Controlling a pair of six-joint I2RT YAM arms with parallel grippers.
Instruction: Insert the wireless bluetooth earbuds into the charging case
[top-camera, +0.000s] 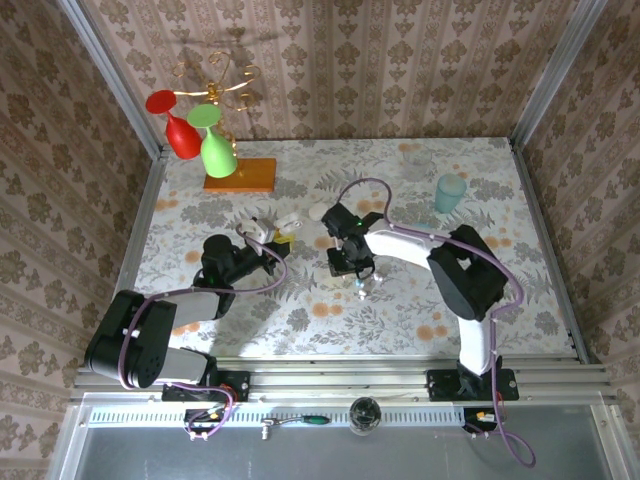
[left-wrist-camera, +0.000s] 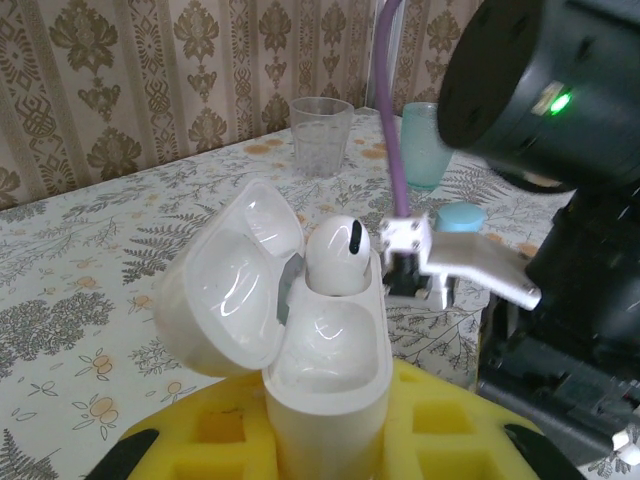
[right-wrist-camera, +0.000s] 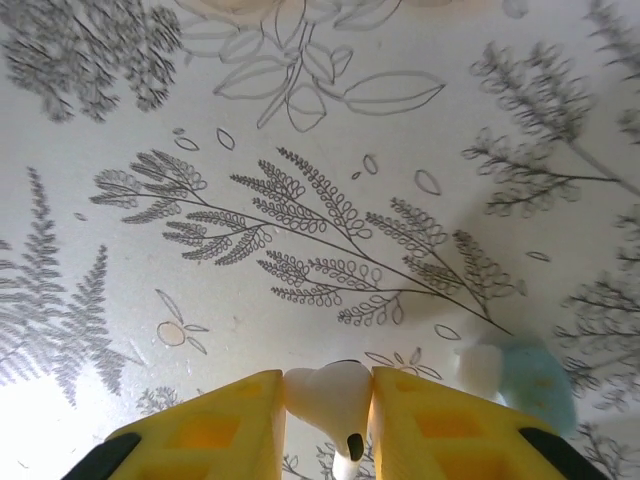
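Floral tabletop (right-wrist-camera: 300, 150): left gripper (left-wrist-camera: 325, 435) clamps the open charging case (left-wrist-camera: 325, 350), right gripper (right-wrist-camera: 327, 440) pinches an earbud (right-wrist-camera: 322, 395), which likely needs lifting leftward into it.

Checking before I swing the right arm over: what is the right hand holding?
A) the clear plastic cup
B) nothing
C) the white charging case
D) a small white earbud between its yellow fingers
D: the right wrist view shows the small white earbud clamped between the right hand's yellow fingers; the white charging case, lid open, sits in the left hand.
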